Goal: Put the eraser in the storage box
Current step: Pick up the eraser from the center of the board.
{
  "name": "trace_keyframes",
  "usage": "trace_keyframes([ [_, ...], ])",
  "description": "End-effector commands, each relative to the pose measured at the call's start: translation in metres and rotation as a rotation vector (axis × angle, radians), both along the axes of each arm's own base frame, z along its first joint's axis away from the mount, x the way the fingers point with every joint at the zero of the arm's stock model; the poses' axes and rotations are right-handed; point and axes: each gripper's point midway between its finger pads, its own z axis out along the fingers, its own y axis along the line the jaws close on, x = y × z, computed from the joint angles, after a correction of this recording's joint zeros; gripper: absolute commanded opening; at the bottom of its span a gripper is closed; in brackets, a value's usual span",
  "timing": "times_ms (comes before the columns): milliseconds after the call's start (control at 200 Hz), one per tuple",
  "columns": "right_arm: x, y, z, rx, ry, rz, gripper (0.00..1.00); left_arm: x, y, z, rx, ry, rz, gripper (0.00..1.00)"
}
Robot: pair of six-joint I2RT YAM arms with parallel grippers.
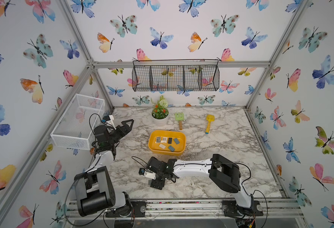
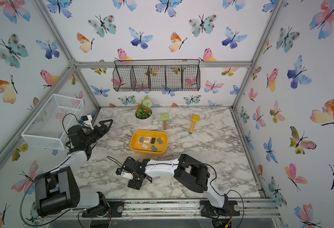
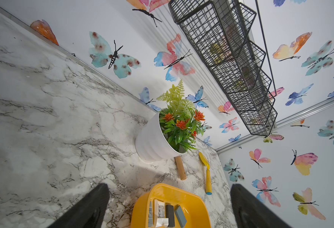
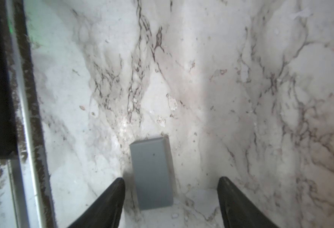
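A flat grey eraser (image 4: 152, 173) lies on the marble table, seen only in the right wrist view. My right gripper (image 4: 171, 178) points down over it, open, its fingers on either side and touching neither edge; the eraser lies closer to one finger (image 4: 110, 199). In both top views this gripper (image 1: 157, 184) (image 2: 135, 184) hides the eraser near the table's front. The yellow storage box (image 1: 167, 152) (image 2: 148, 153) (image 3: 182, 192) stands just behind it, holding several erasers, among them a blue-grey one (image 1: 176, 140). My left gripper (image 1: 129, 123) (image 3: 169, 186) hangs open and empty at the back left.
A white pot of flowers (image 1: 159, 116), a green toy rake (image 1: 180, 118) and a yellow toy shovel (image 1: 209, 120) lie behind the box. A white mesh basket (image 1: 77, 122) hangs on the left wall, a black wire basket (image 1: 175, 78) on the back wall. The front rail (image 4: 24, 118) runs close beside the right gripper.
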Motion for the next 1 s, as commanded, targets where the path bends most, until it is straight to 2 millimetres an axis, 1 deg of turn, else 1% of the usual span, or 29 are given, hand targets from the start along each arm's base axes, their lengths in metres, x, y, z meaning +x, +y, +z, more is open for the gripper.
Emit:
trace_keyframes([
  [0,-0.006,-0.002,-0.01,-0.042,0.003,0.022,0.72,-0.003,0.002,0.009,0.008,-0.024,0.0,0.98],
  [95,-0.007,-0.002,-0.012,-0.055,0.005,0.028,0.65,-0.003,0.002,0.009,0.008,-0.024,0.002,0.98],
  [215,-0.009,-0.006,-0.015,-0.07,0.014,0.032,0.47,-0.003,0.003,0.008,0.008,-0.024,0.004,0.98],
  [315,-0.009,-0.009,-0.016,-0.083,0.009,0.029,0.38,-0.003,0.004,0.008,0.007,-0.025,0.006,0.98],
  [480,-0.003,-0.01,-0.01,-0.073,-0.015,-0.006,0.26,-0.002,0.005,0.007,0.003,-0.022,0.005,0.98],
  [571,0.001,-0.009,-0.004,-0.066,-0.032,-0.024,0.23,-0.003,0.004,0.007,0.003,-0.021,0.004,0.98],
  [661,0.008,-0.006,0.015,-0.036,-0.055,-0.05,0.23,-0.003,0.005,0.007,0.005,-0.022,0.005,0.98],
  [741,0.02,-0.003,0.043,0.018,-0.072,-0.086,0.22,-0.003,0.004,0.007,0.003,-0.022,0.004,0.98],
  [756,0.024,-0.002,0.052,0.037,-0.075,-0.097,0.22,-0.003,0.004,0.007,0.003,-0.022,0.004,0.98],
  [776,0.027,-0.003,0.058,0.049,-0.076,-0.106,0.22,-0.003,0.005,0.007,0.003,-0.021,0.005,0.98],
  [781,0.029,-0.002,0.063,0.06,-0.077,-0.112,0.22,-0.003,0.005,0.007,0.003,-0.021,0.005,0.98],
  [821,0.037,-0.003,0.076,0.089,-0.077,-0.133,0.22,-0.003,0.005,0.007,0.003,-0.022,0.005,0.98],
  [901,0.062,-0.009,0.107,0.148,-0.079,-0.198,0.22,-0.003,0.005,0.006,0.001,-0.02,0.004,0.98],
  [951,0.081,-0.016,0.121,0.172,-0.084,-0.249,0.22,-0.003,0.004,0.006,0.001,-0.021,0.002,0.98],
  [976,0.084,-0.018,0.125,0.177,-0.087,-0.257,0.22,-0.004,0.003,0.006,0.002,-0.027,-0.002,0.98],
  [986,0.094,-0.022,0.128,0.181,-0.09,-0.28,0.22,-0.004,0.003,0.006,0.002,-0.029,-0.002,0.98],
  [996,0.099,-0.024,0.129,0.179,-0.094,-0.291,0.22,-0.004,0.003,0.006,0.001,-0.029,-0.002,0.98],
])
